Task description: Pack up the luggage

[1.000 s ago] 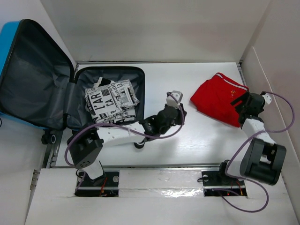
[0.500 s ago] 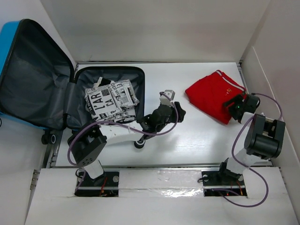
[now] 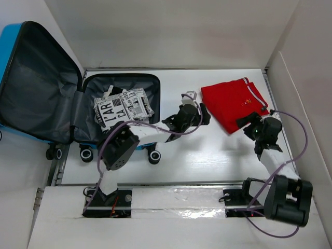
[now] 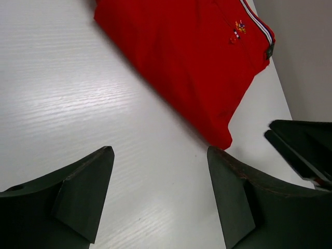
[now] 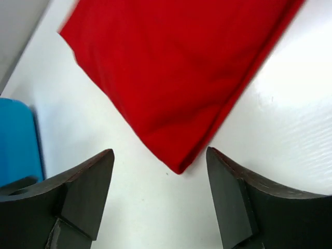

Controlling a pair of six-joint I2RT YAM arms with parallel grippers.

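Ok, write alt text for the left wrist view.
A folded red garment lies on the white table, filling the upper middle of the view. Below it the left pincer stands open, its dark fingers empty and just short of the garment's nearest corner.

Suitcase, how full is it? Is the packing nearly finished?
Partly. Done: the black-and-white printed clothes lie inside the open suitcase. In hand: the left hand and right hand, both open, point at the folded red garment on the table, holding nothing. Left: pack it and close the suitcase.
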